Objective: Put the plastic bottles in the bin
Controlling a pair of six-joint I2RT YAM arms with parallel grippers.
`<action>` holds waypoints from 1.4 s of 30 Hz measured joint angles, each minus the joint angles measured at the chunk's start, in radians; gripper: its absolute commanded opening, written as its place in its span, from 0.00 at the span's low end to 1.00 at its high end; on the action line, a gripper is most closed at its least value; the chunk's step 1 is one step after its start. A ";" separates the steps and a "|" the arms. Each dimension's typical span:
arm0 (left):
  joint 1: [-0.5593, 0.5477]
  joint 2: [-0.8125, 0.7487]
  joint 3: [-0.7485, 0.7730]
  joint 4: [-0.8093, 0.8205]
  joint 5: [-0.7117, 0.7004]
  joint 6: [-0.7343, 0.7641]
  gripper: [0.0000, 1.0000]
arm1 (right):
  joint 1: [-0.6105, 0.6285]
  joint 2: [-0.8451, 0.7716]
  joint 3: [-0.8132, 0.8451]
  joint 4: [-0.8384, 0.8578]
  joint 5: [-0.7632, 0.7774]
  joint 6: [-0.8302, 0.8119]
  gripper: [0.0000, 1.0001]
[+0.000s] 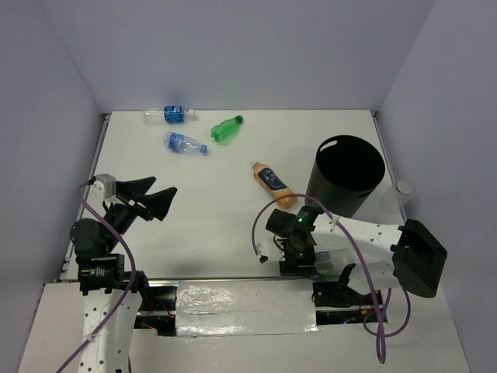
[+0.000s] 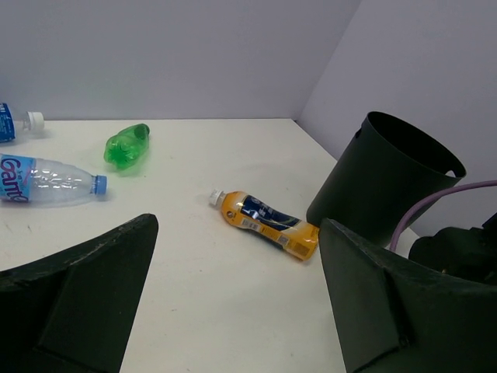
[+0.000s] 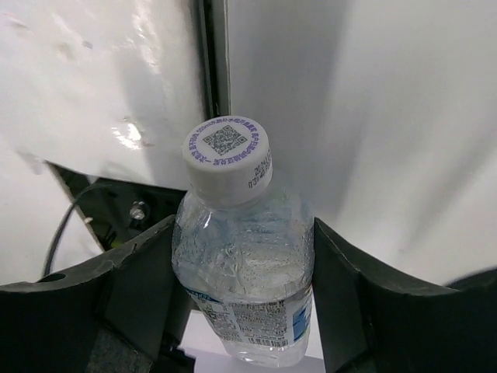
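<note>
My right gripper (image 3: pixel 242 233) is shut on a clear bottle (image 3: pixel 245 249) with a white cap and blue label, both fingers pressed to its sides, over the table's near edge. In the top view this gripper (image 1: pixel 317 260) sits in front of the black bin (image 1: pixel 349 175). My left gripper (image 1: pixel 161 188) is open and empty at the left, also seen in the left wrist view (image 2: pixel 239 256). An orange bottle (image 1: pixel 272 184) lies left of the bin. A green bottle (image 1: pixel 227 128) and two clear bottles (image 1: pixel 172 115) (image 1: pixel 184 143) lie at the back.
The bin (image 2: pixel 384 175) stands upright at the right, near the side wall. A pale translucent object (image 1: pixel 401 196) stands just right of the bin. Grey walls close the table on three sides. Cables loop by both arm bases.
</note>
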 measured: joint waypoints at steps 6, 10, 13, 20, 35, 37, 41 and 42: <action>-0.005 0.075 -0.002 0.052 0.029 -0.047 0.94 | -0.024 -0.131 0.275 -0.063 -0.080 -0.005 0.14; -0.056 0.233 0.015 0.031 0.051 -0.048 0.95 | -0.166 -0.178 0.574 -0.045 -0.175 -0.011 0.10; -0.143 0.331 0.049 -0.046 0.023 -0.032 0.97 | -0.325 -0.189 0.730 0.002 -0.237 -0.005 0.08; -0.415 0.503 0.154 -0.179 -0.138 0.010 0.99 | -0.677 -0.198 0.879 0.171 -0.287 0.119 0.07; -0.726 1.151 0.481 -0.203 -0.460 -0.231 0.99 | -1.180 -0.076 0.744 0.440 -0.422 0.235 0.75; -0.745 1.236 0.556 -0.205 -0.495 -0.281 0.99 | -1.211 -0.056 0.730 0.419 -0.486 0.236 0.93; -0.767 1.395 0.684 -0.209 -0.539 -0.382 0.99 | -1.276 -0.068 0.714 0.362 -0.620 0.230 1.00; -0.769 1.437 0.716 -0.217 -0.547 -0.405 0.99 | -1.294 -0.080 0.714 0.354 -0.654 0.231 1.00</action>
